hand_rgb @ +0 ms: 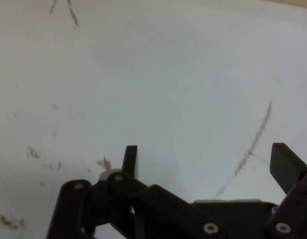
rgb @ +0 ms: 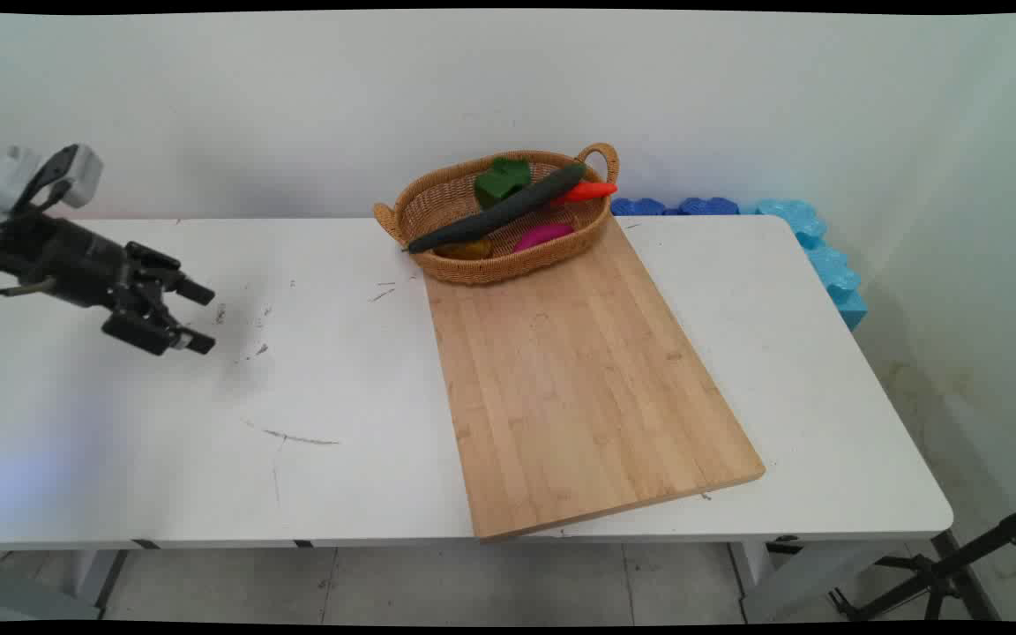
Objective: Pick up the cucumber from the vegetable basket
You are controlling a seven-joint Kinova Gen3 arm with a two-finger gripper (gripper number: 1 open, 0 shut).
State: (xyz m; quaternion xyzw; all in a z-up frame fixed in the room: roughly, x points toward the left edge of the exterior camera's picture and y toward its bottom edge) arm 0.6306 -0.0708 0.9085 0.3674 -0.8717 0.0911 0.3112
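I am seeing the black two-finger gripper [rgb: 199,317] hovering at frame left, spread wide, holding nothing, above the scuffed white worktop [rgb: 332,379].

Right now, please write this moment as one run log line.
pincer: open, empty, above bare table at left | basket: vegetables inside, far end of cutting board | board: bare

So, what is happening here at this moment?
The gripper is open and holds nothing, above the white table at its left side. The wicker basket stands at the far end of the wooden board, with a long dark green vegetable lying across other toy vegetables inside it. Nothing lies near the gripper.
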